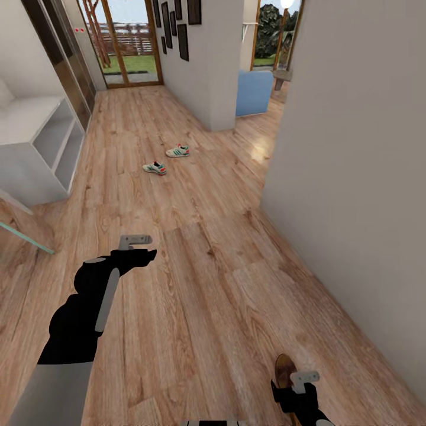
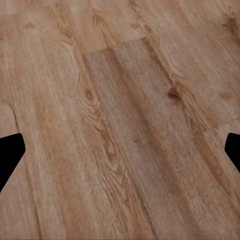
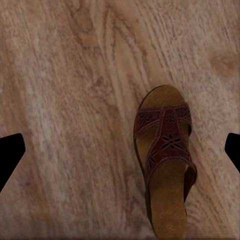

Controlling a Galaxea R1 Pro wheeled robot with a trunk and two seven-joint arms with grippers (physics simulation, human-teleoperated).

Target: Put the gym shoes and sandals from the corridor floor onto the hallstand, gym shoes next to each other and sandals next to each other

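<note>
While my head cam looks down the corridor, both gym shoes are sitting out on the corridor floor (image 1: 195,278) well ahead of me: the nearer gym shoe (image 1: 154,168) and the farther gym shoe (image 1: 177,151) lie close together but not touching, each on its sole. The hallstand (image 1: 35,148) is off to my left against the wall, white, with its open tiers facing into the hallway, and the shoes are well apart from it.

My left gripper (image 1: 137,247) hangs out over bare planks, and on its wrist cam the two black fingertips (image 2: 10,152) sit at opposite edges of the frame with wood grain between them, so that claw is spread wide and holding nothing.

My right gripper (image 1: 299,381) is down low at the near edge of the head view, right over one sandal (image 3: 165,155). The wrist cam shows that sandal flat on the floor, dark reddish-brown cutout strap over a tan footbed. The fingertips (image 3: 10,155) are again far out at either side of the frame, so the claw is wide and not touching the sandal.
</note>
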